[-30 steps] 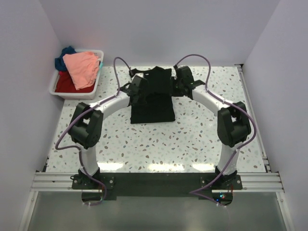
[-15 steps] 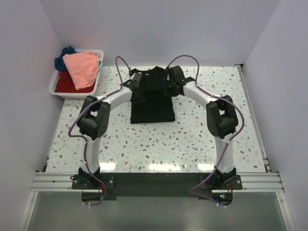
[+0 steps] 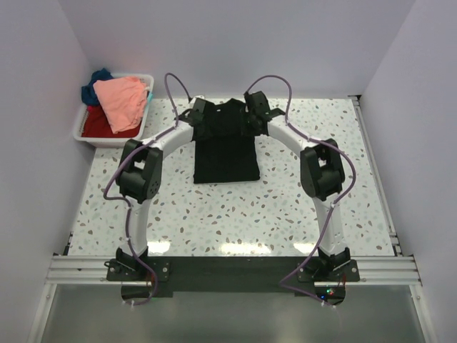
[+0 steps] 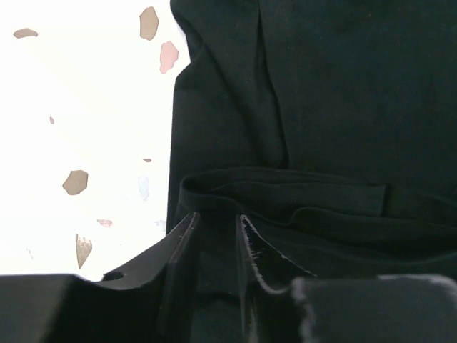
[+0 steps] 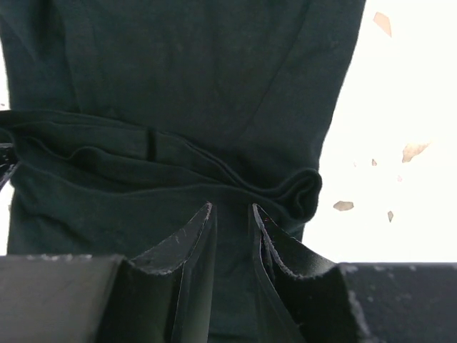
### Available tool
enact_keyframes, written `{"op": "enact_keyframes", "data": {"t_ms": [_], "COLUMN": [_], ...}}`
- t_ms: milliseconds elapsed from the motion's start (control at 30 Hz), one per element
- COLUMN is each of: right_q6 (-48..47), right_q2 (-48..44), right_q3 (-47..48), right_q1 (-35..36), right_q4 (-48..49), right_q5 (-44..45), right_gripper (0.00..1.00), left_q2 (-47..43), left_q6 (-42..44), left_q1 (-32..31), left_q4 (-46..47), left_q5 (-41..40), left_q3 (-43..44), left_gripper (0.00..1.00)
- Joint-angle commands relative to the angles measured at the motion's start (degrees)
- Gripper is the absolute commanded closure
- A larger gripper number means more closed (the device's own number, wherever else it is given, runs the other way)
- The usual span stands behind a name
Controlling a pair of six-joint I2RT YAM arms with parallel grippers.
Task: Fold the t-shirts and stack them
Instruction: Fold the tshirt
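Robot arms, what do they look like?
Both the left arm and right arm have white curved tubes with chunky black joints. A thin purple cable loops along each. The left claw and right claw each have two scuffed black fingers.

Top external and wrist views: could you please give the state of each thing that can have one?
white plastic rectangular bin: holding three shirts.
black cloth t-shirt: partly folded, lying flat.
salmon-pink cloth t-shirt: crumpled, atop the bin's pile.
red cloth t-shirt: crumpled in the bin.
dark blue cloth t-shirt: bunched at the bin's far corner.
left hand: jaws slightly apart over black cloth; grip unclear.
right hand: same.
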Motion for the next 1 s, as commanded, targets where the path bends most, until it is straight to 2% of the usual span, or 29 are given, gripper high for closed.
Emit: {"op": "enact_keyframes", "data": {"t_ms": [0, 133, 233, 367, 567, 833, 967], "right_q6": [0.1, -0.5, -0.9, -1.0, -0.2, 1.0, -0.3], "right_q2": [-4.2, -11.2, -16.3, -21.1, -25.3, -28.9, -29.6], "right_q3": [-2.0, -9.3, -15.6, -21.2, -29.1, -39.7, -42.6], "right_q1": [0.0, 0.1, 0.0, 0.0, 0.1, 0.0, 0.0], "right_q4": [-2.3, -3.9, -4.5, -5.8, -4.2, 4.2, 7.5], "right_q5": [3.0, 2.4, 2.1, 0.0, -8.6, -15.1, -15.3], "right_gripper": [0.7, 0.65, 0.62, 0.6, 0.6, 0.61, 0.58], "left_q2": [-5.6, -12.0, -17.4, -24.1, -29.3, -34.5, -35.3], "left_q6": [2.0, 2.4, 2.5, 2.0, 0.4, -4.3, -5.5], "left_q1": [0.0, 0.0, 0.0, 0.0, 0.0, 0.1, 0.7], "left_q4": [-1.0, -3.8, -4.8, -5.9, -4.1, 6.6, 11.9], "left_q5": [0.5, 3.6, 6.6, 11.4, 19.7, 25.3, 26.4], "left_q3": [-2.3, -9.0, -14.6, -20.9, -29.8, -44.5, -47.4], "left_gripper": [0.66, 0.53, 0.47, 0.45, 0.45, 0.45, 0.45]}}
